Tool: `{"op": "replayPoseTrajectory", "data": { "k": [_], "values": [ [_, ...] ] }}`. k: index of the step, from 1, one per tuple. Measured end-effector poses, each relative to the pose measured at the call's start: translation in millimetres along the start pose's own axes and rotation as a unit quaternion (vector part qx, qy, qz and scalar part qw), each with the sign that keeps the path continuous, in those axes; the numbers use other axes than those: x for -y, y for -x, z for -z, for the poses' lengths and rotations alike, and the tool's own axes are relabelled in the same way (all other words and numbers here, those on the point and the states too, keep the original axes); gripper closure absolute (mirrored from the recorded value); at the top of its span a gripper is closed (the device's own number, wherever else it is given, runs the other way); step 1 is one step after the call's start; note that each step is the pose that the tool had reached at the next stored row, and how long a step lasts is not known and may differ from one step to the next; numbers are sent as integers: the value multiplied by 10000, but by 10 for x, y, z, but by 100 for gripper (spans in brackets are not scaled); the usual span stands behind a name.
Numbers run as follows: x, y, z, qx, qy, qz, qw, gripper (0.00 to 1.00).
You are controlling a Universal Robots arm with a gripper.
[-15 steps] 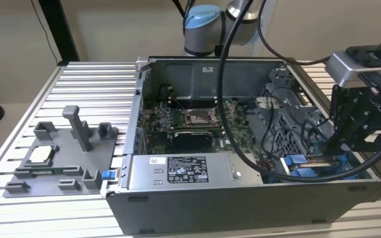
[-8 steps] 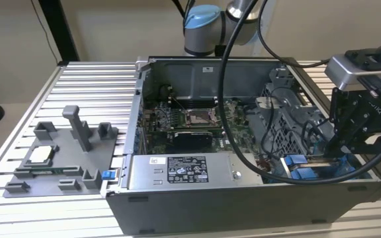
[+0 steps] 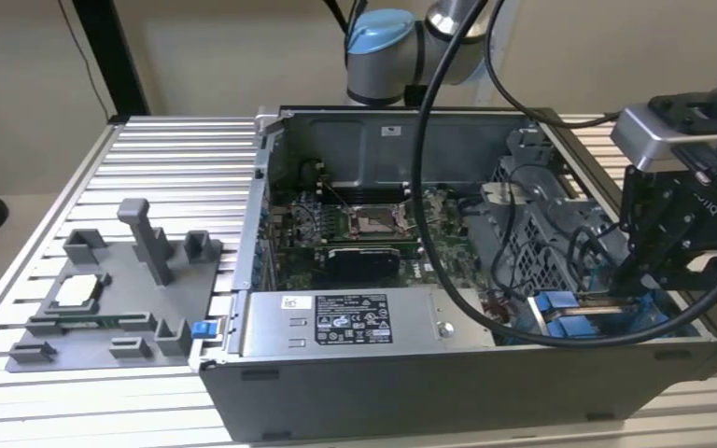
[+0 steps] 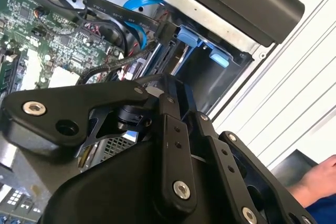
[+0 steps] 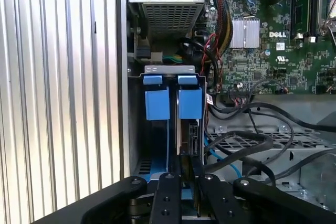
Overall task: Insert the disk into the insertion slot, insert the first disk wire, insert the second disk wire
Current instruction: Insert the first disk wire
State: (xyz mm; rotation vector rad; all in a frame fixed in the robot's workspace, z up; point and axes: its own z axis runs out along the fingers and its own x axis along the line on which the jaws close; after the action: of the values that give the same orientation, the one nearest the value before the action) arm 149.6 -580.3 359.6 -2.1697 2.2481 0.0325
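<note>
Disk (image 5: 182,137) first: looking already seated, standing on edge inside the slot (image 3: 573,326) low on the exterior view's right, just beside two glossy blue plastic tabs (image 5: 157,103). Judging the wire steps to be in hand, seeing a flat blue cable (image 4: 140,4) and a black plug (image 4: 164,29) lying near the slot. Hovering close over the disk's edge with the gripper (image 5: 187,179); keeping the pincer clamped. Calling, probably, for lining a plug up square and pressing straight. Showing dull folded sheet metal, ribbed aluminium table (image 3: 147,149), matte black linkage.
</note>
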Motion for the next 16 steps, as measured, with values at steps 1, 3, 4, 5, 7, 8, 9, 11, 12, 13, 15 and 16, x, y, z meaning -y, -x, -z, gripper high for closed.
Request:
{"op": "replayPoseTrajectory", "data": {
  "k": [1,3,4,5,7,8,9,11,12,13,15,16],
  "values": [
    [3,6,-4,0,0,0,10000,100],
    [10,21,-11,0,0,1,10000,100],
    [17,30,-16,-1,-1,1,10000,100],
    [28,36,-22,-1,0,2,10000,100],
    [49,45,-31,-2,0,4,10000,100],
    [53,50,-32,-4,0,5,10000,100],
    [55,52,-34,-4,0,5,10000,100],
    [55,53,-35,-4,0,5,10000,100],
    [56,53,-35,-5,0,5,10000,100],
    [56,54,-35,-4,0,6,10000,100],
    [56,55,-35,-4,0,6,10000,100],
    [56,55,-35,-5,0,6,10000,100]
  ]
}}
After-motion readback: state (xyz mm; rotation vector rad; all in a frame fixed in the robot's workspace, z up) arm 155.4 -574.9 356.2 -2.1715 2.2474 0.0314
